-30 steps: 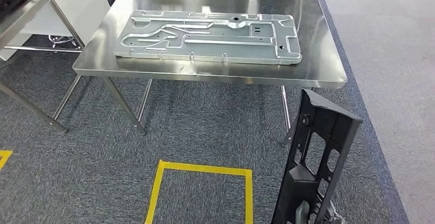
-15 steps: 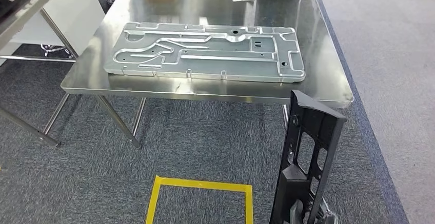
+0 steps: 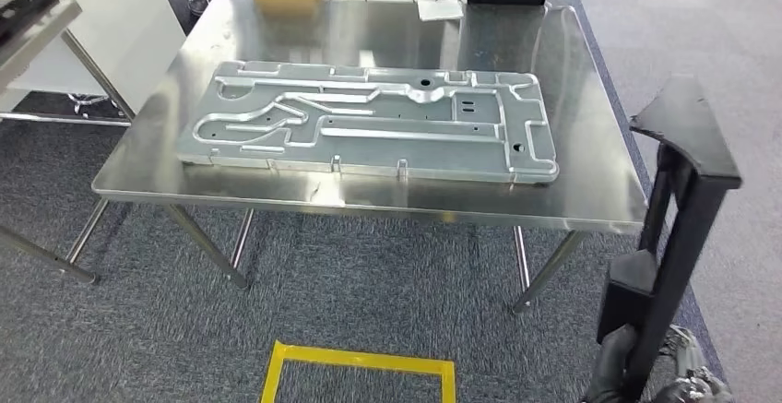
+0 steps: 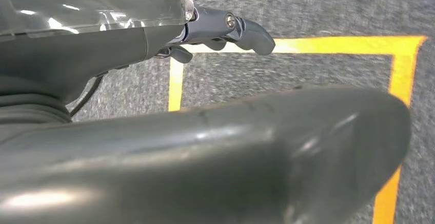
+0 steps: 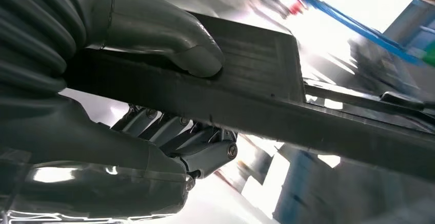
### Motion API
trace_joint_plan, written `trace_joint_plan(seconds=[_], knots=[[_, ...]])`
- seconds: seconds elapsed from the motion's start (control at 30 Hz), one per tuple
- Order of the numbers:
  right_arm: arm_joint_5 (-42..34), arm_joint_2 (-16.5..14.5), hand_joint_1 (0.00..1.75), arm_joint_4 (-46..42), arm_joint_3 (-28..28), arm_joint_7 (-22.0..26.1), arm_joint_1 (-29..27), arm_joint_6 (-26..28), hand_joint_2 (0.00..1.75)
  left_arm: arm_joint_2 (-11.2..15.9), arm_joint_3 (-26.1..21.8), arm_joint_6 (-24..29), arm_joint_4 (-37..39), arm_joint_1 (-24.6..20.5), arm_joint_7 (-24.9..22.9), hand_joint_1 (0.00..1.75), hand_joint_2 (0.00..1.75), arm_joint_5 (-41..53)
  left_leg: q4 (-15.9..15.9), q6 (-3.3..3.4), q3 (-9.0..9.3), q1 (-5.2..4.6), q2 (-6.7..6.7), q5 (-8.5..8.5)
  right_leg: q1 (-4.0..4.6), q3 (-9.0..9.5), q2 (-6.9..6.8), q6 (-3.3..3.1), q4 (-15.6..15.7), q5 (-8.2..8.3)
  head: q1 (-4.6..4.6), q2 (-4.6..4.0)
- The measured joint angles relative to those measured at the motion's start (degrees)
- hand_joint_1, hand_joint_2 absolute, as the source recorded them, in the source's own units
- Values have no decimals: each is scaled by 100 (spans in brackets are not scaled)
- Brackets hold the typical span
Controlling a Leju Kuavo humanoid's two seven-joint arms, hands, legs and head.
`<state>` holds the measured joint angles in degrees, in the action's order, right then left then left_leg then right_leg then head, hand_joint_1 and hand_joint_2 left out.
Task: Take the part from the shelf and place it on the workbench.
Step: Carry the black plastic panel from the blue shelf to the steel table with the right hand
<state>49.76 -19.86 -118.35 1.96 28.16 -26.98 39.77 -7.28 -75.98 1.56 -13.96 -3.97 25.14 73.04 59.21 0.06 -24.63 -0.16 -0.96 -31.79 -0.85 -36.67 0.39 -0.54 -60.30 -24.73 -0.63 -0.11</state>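
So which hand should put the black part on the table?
The right hand, probably. It already grips the black part upright beside the table's right end. The left hand hangs over the carpet holding nothing.

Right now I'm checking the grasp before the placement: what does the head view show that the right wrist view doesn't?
Head view alone: the steel workbench carrying a large metal plate, and yellow floor tape. Right wrist view alone: the thumb pressed on the part's flat face, fingers curled beneath. Both: the black part held by the right hand.
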Motion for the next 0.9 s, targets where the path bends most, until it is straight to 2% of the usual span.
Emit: trace_joint_plan(seconds=[0.07,0.1,0.17,0.2,0.23,0.27,0.3,0.33,0.37,0.4,0.43,0.5,0.53,0.57,0.6,0.63,0.67,0.7,0.73,0.77,0.8,0.83,0.87,0.9], knots=[[434,21,175,-151,-159,-12,307,24,175,14,60,-24,3,-36,-4,0,0,69,538,-52,-279,13,18,54,-18,145,-1,-73,69,-64,15,0],[659,41,175,-189,-223,-81,456,28,175,19,86,-32,5,-48,-9,0,0,99,874,-72,-498,24,29,-24,-20,207,-7,-97,90,-108,21,0],[1198,110,175,-218,-333,-302,755,31,175,22,133,-41,11,-57,-26,0,0,152,1396,-105,-956,37,41,-404,-19,321,-1,-116,101,-212,28,0],[1504,160,175,-216,-375,-451,894,31,175,24,157,-44,15,-52,-36,0,0,177,1477,-108,-1116,41,46,-575,-18,386,8,-115,101,-270,29,0],[1825,227,175,-209,-403,-638,1028,31,175,26,184,-46,19,-48,-44,0,0,199,1414,-101,-1210,42,49,-638,-18,461,16,-111,101,-331,29,0],[2195,314,175,-191,-418,-885,1158,30,175,28,210,-48,22,-46,-50,0,0,226,1206,-88,-1234,43,52,-541,-17,543,21,-102,101,-393,29,0],[2617,429,175,-155,-421,-1174,1294,29,175,32,231,-49,23,-46,-59,0,0,250,889,-66,-1210,42,58,-280,-16,622,23,-89,103,-456,30,0],[3059,571,175,-91,-428,-1425,1435,29,175,38,249,-54,25,-42,-69,0,0,278,559,-40,-1181,34,63,96,-11,695,24,-71,99,-516,32,0],[3451,737,175,7,-475,-1512,1579,29,175,45,267,-61,26,-42,-80,0,0,304,300,-13,-1153,20,68,387,-5,746,33,-41,101,-571,37,0],[3728,902,175,121,-582,-1380,1719,29,175,51,288,-71,27,-44,-92,0,0,329,139,18,-1130,4,73,600,0,781,41,-3,114,-615,41,-1],[3896,1070,175,254,-791,-950,1851,28,175,57,315,-85,30,-47,-101,0,0,351,69,51,-1118,-8,71,689,8,812,47,44,109,-630,45,-1],[4000,1444,175,520,-1370,236,2075,26,175,65,369,-116,36,-65,-106,0,0,382,-3,135,-1011,-1,51,669,9,846,35,134,55,-604,46,-1],[4016,1692,175,673,-1659,723,2180,-13,175,68,386,-129,40,-70,-106,0,0,398,-56,174,-943,12,33,668,7,816,20,164,-78,-580,40,-1],[4022,2014,175,830,-1864,928,2323,-144,175,72,394,-132,43,-82,-103,0,0,423,-96,208,-873,23,15,665,-1,708,8,187,-290,-600,32,-1],[4026,2491,175,1026,-1953,841,2551,-472,175,80,396,-123,45,-97,-98,0,0,456,-124,230,-828,25,5,654,-14,511,-4,205,-599,-685,20,-1],[4027,3072,175,1243,-1920,433,2870,-949,175,87,396,-116,48,-119,-85,0,0,497,-130,248,-804,13,-4,631,-26,261,-14,226,-939,-827,8,-1],[4029,3655,175,1475,-1761,-224,3287,-1466,175,97,395,-115,50,-148,-68,0,0,530,-127,258,-791,-3,-11,605,-33,11,-21,251,-1226,-989,-2,0],[4032,4161,175,1752,-1464,-1197,3767,-1882,175,107,393,-120,51,-177,-53,0,0,555,-123,259,-776,-20,-21,575,-34,-184,-29,268,-1388,-1091,-10,0],[4040,4468,175,2024,-1075,-2352,4223,-2067,175,111,392,-130,52,-207,-40,0,0,574,-120,256,-748,-27,-34,545,-28,-277,-35,277,-1370,-1067,-13,0],[4051,4633,175,2296,-572,-3651,4640,-2083,175,115,393,-141,52,-233,-36,0,0,591,-120,248,-698,-26,-49,509,-19,-265,-37,265,-1167,-890,-18,0],[4060,4742,175,2555,52,-4932,4992,-2010,175,116,393,-147,52,-249,-36,0,0,608,-120,235,-632,-18,-63,465,-13,-175,-37,237,-817,-574,-17,-1],[4063,4828,175,2811,804,-5938,5269,-1937,175,116,393,-156,55,-253,-36,0,0,622,-125,218,-566,-11,-68,421,-8,-85,-32,210,-480,-288,-15,-1],[4061,4913,175,3073,1625,-6598,5521,-1886,175,119,393,-167,58,-251,-37,0,0,630,-126,196,-521,-7,-73,384,6,-26,-30,183,-165,-91,-18,-2],[4055,4980,175,3332,2478,-6838,5721,-1848,175,124,393,-178,61,-245,-38,0,0,631,-125,164,-501,-3,-75,350,21,-2,-32,153,15,40,-16,-2]])
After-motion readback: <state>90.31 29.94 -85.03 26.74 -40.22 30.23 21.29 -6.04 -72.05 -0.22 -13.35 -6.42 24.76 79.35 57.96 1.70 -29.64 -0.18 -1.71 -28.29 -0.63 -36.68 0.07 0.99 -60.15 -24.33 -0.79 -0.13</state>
